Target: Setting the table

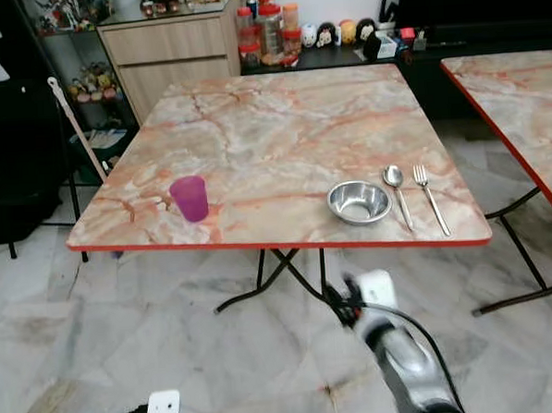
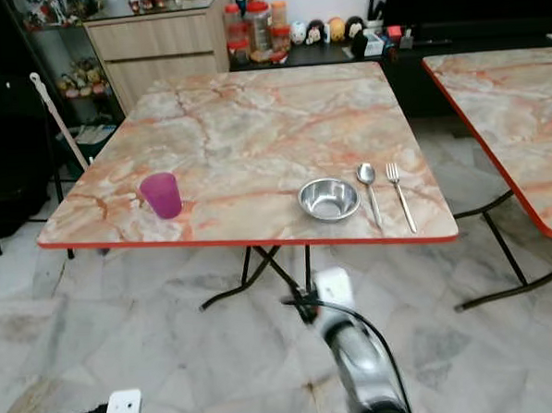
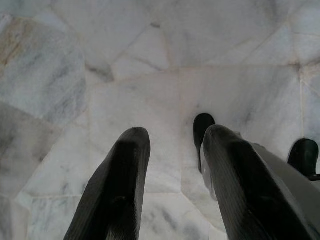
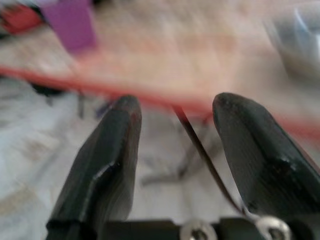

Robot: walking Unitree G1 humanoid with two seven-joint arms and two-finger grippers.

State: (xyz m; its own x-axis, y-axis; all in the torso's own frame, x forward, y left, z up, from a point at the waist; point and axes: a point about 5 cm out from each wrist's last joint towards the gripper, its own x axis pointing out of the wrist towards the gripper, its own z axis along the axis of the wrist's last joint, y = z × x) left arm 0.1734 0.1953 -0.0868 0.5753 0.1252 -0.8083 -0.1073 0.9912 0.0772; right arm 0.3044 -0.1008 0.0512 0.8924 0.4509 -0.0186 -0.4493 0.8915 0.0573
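Note:
A purple cup [image 1: 190, 198] stands near the front left edge of the marble table [image 1: 281, 123]. Toward the front right lie a steel bowl [image 1: 359, 202], then a spoon [image 1: 396, 191] and a fork [image 1: 430, 198] side by side to its right. My right arm [image 1: 400, 357] reaches forward below the table's red front edge. In the blurred right wrist view, my right gripper [image 4: 175, 107] is open and empty, facing that edge, with the cup [image 4: 72, 22] beyond it. My left gripper [image 3: 172, 137] hangs open over the floor tiles.
A second marble table [image 1: 520, 101] stands to the right, with a gap between the two. Folding black legs [image 1: 279, 271] cross under the near table. A wooden cabinet [image 1: 171, 50] and jars [image 1: 267, 31] line the far wall. A dark chair [image 1: 14, 155] sits at the left.

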